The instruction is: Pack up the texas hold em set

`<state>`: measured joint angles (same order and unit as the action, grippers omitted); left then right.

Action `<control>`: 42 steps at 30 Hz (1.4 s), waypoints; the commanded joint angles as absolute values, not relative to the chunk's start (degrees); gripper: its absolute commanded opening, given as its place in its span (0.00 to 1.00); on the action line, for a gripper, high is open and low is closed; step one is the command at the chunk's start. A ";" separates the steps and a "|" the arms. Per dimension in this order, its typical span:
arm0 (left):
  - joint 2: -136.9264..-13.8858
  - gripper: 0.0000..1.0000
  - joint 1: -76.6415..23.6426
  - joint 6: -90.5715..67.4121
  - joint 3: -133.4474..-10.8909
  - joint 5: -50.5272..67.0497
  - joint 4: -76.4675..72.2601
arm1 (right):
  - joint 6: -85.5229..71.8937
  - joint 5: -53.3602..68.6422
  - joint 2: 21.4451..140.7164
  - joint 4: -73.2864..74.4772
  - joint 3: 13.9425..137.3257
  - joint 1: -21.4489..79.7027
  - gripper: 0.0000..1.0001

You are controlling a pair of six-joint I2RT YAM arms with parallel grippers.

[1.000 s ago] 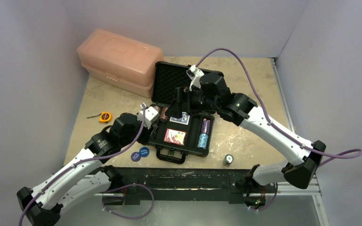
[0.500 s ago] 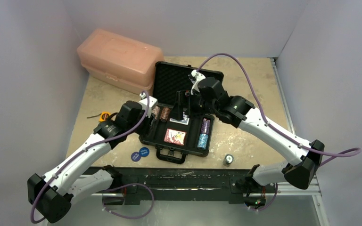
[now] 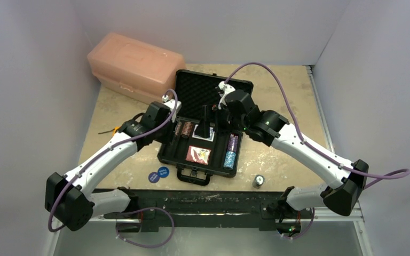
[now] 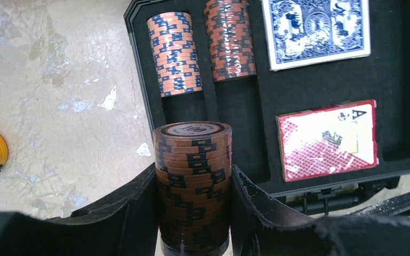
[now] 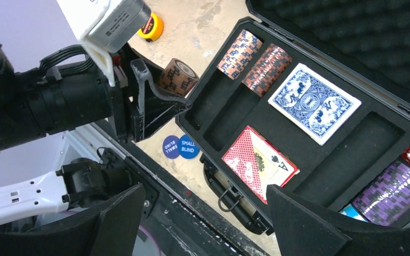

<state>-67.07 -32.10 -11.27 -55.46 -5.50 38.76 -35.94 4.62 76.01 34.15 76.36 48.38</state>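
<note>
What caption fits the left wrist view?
Left fingers hold a brown chip stack beside the black case; blue deck and red deck slotted.

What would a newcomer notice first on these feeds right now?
The brown chip stack clamped between the left fingers, at the left edge of the open black case mid-table. Next, the blue deck and red deck lying in its foam slots, with the right fingers spread wide above them. The pink box sits at the back left.
</note>
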 commanded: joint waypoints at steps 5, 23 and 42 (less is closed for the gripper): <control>-71.85 0.00 -30.16 -12.86 -58.81 -7.69 36.99 | -34.45 2.02 73.55 34.96 75.47 47.73 0.88; -81.42 0.00 -29.44 -10.90 -61.27 -9.32 39.03 | -34.11 2.45 73.75 33.78 73.34 47.46 0.89; -86.92 0.00 -29.44 -11.11 -64.10 -9.32 40.80 | -32.97 2.74 71.97 33.46 70.90 46.54 0.90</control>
